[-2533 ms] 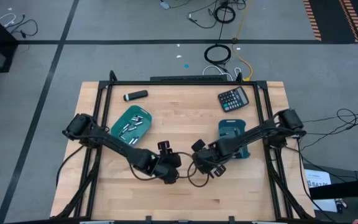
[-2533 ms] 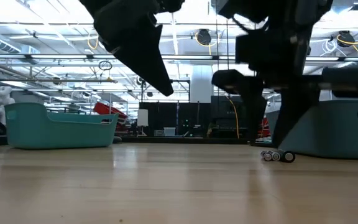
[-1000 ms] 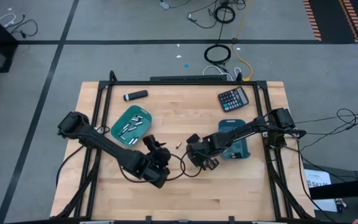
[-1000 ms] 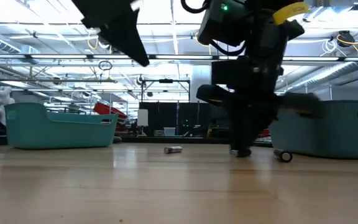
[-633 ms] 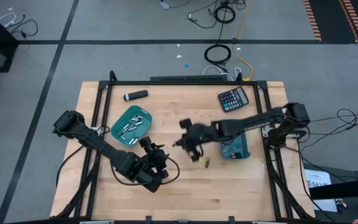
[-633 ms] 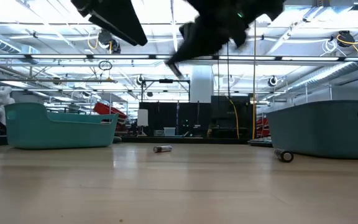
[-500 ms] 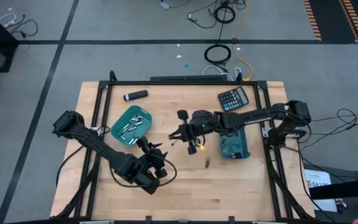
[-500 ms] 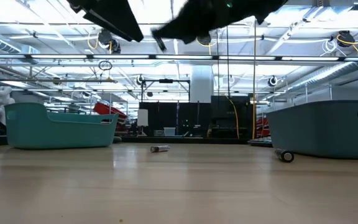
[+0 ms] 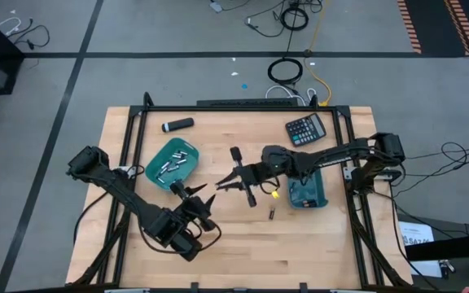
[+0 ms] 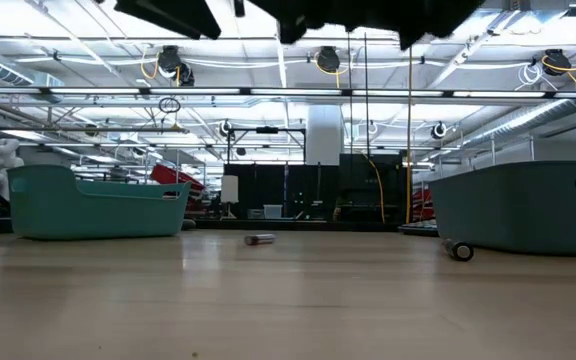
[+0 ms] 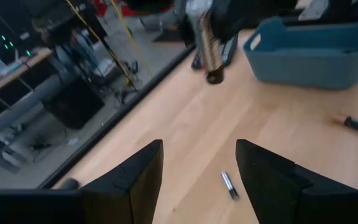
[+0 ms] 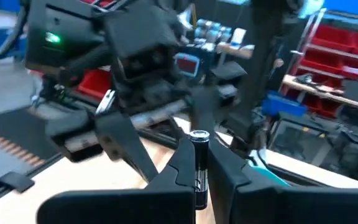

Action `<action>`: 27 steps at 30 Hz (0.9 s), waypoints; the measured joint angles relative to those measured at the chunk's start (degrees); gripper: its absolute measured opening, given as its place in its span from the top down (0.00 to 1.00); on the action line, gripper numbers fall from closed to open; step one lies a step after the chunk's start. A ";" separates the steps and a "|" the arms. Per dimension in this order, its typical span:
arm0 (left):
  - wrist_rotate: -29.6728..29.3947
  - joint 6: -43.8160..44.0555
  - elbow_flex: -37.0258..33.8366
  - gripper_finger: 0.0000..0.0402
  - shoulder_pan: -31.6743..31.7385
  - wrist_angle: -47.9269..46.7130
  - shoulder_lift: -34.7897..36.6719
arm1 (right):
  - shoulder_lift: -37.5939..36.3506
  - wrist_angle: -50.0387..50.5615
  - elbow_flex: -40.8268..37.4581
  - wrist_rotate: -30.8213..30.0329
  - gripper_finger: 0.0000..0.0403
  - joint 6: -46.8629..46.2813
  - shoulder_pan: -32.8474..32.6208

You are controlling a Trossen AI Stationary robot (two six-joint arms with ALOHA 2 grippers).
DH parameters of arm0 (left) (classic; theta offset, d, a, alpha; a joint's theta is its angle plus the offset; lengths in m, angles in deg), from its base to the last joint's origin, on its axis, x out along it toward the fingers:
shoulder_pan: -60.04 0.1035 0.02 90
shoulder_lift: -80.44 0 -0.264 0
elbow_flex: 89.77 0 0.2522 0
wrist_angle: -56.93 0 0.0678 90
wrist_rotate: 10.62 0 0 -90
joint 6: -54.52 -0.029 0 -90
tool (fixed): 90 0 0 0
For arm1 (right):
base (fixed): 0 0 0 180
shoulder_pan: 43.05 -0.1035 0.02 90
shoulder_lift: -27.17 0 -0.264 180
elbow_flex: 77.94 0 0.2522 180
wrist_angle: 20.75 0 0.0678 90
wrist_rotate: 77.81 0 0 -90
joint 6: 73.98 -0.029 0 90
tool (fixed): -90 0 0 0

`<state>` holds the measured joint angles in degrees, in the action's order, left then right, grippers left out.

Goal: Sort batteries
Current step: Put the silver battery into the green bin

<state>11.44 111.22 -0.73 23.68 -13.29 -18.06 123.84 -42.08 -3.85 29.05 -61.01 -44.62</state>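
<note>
My right gripper (image 9: pixel 221 185) is high over the table's middle, level, pointing toward the left edge, shut on a silvery battery (image 12: pixel 199 146). My left gripper (image 9: pixel 192 194) hangs open near the front left, above the table. On the wood lie a silvery battery (image 11: pixel 229 185) and a dark battery (image 9: pixel 272 213); both also show in the low view, the silvery battery (image 10: pixel 259 239) and the dark battery (image 10: pixel 458 250). The left teal tray (image 9: pixel 159 172) holds several silvery batteries. The right teal tray (image 9: pixel 309 195) is partly under my right arm. My right gripper pinches the battery's lower half (image 12: pixel 199 174) between its two fingers. The fingers lie level, coming from the table's right, across the battery. The capped end (image 12: pixel 199 135) sticks out past the fingers, and the battery is lifted clear of the table.
A black calculator (image 9: pixel 305 129) lies at the far right and a black marker-like cylinder (image 9: pixel 177 124) at the far left. Bare wood lies along the near edge. The table's black frame (image 9: pixel 137 122) runs along its sides.
My right gripper has risen from the table with the battery, tipped from pointing down to level, and gone toward the far-left. The dark battery it stood beside now lies uncovered. My left gripper has drawn back toward the near-left corner and rolled, staying open.
</note>
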 joint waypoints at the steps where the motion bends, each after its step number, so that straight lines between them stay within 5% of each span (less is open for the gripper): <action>1: -0.92 0.00 0.00 0.47 -0.14 0.17 0.00 | -0.24 -2.60 -1.73 -0.08 0.99 -0.89 0.36; 6: -2.79 -2.62 -0.07 0.47 1.92 3.72 -0.02 | -2.02 -10.22 -8.17 -0.38 0.99 -5.14 3.47; 10: -1.75 -14.01 -0.07 0.47 4.86 13.71 -0.02 | -5.81 -9.61 -12.86 -4.43 0.99 -6.34 4.69; 21: 19.10 -54.81 -0.07 0.47 14.78 54.55 -0.02 | -29.44 2.62 -25.49 -14.90 0.99 -6.59 4.99; 27: 29.04 -60.33 -0.17 0.47 20.77 65.15 -0.02 | -38.60 0.95 -32.43 -15.58 0.99 -9.89 4.84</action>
<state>40.47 50.89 -0.90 44.46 51.86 -18.08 85.24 -41.13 -36.28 13.47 -70.90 -39.78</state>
